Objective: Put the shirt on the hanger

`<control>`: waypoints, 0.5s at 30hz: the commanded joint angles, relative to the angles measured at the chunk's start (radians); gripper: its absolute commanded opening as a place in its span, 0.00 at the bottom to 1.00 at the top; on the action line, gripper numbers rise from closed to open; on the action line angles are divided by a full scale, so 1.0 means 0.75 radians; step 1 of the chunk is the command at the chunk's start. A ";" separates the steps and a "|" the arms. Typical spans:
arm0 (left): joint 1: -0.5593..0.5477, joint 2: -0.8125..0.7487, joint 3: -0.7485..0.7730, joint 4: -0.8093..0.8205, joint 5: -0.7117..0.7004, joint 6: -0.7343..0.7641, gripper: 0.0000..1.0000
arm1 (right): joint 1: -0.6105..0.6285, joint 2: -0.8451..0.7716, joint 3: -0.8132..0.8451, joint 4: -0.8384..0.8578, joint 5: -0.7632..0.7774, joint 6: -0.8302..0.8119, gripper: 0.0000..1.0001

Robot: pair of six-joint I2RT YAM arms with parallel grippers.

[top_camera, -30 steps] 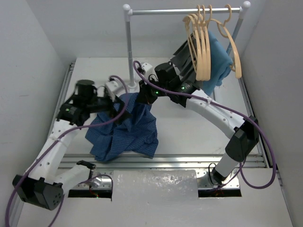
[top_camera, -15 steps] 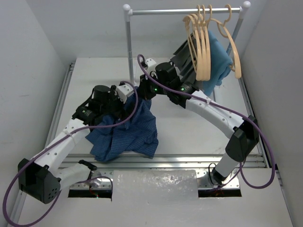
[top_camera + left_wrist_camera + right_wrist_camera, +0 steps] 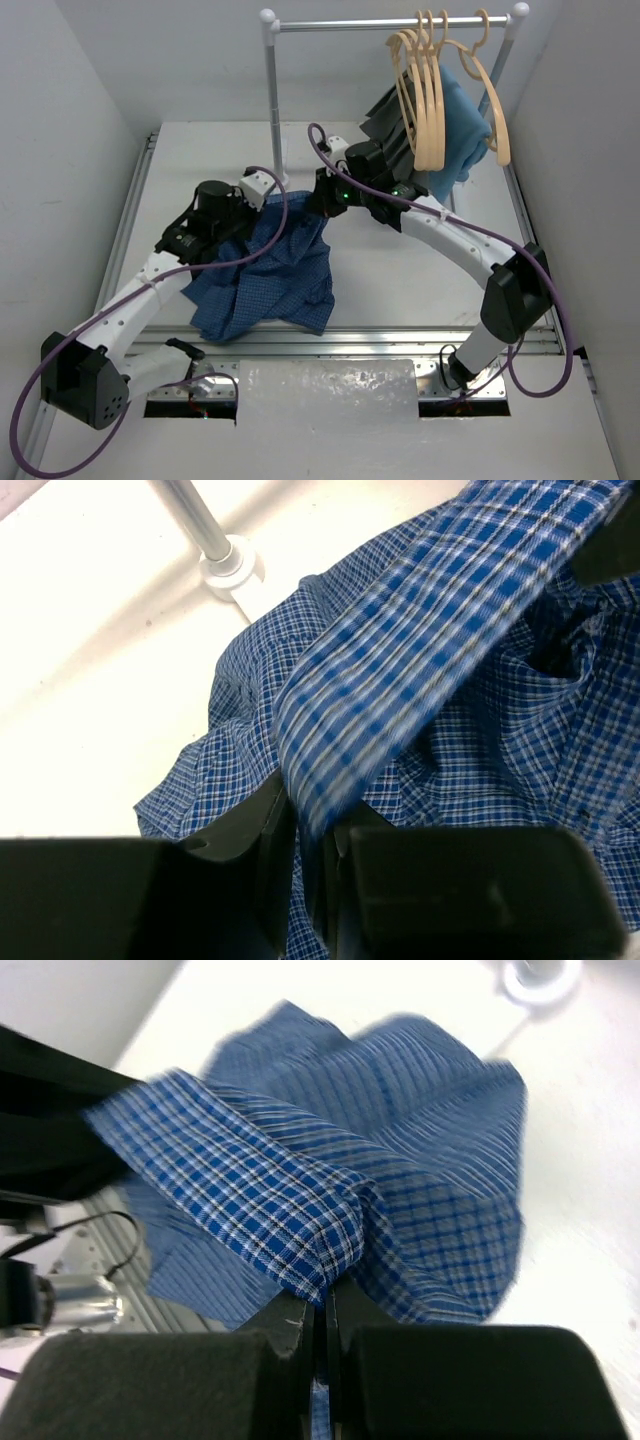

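The blue checked shirt (image 3: 270, 275) lies bunched on the table, its upper edge lifted and stretched between both grippers. In the left wrist view my left gripper (image 3: 310, 825) is shut on a taut band of the shirt (image 3: 450, 670). My right gripper (image 3: 322, 1310) is shut on a folded edge of the shirt (image 3: 300, 1220). From above, the left gripper (image 3: 272, 203) and the right gripper (image 3: 318, 205) hold the cloth close together near the rack's pole. Several tan wooden hangers, any one of them the hanger (image 3: 430, 100), hang on the rail at the back right.
A metal rack pole (image 3: 272, 100) stands just behind the grippers, its round base (image 3: 228, 565) on the table. A teal-blue cloth (image 3: 462, 125) and a dark garment (image 3: 385, 115) hang by the hangers. White walls close in on both sides.
My left arm moved down at the lifted shirt edge and its jaws closed on the cloth. My right gripper, still gripping, shifted slightly right and back.
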 commanded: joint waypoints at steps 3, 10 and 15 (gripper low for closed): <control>0.046 -0.019 0.111 -0.007 -0.036 -0.018 0.05 | -0.055 -0.090 -0.067 -0.004 0.029 -0.058 0.00; 0.050 0.016 0.187 -0.062 -0.034 0.008 0.00 | -0.052 -0.161 0.067 -0.171 -0.112 -0.328 0.77; 0.048 0.073 0.238 -0.097 -0.056 0.008 0.00 | -0.089 -0.280 0.304 -0.249 0.146 -0.412 0.78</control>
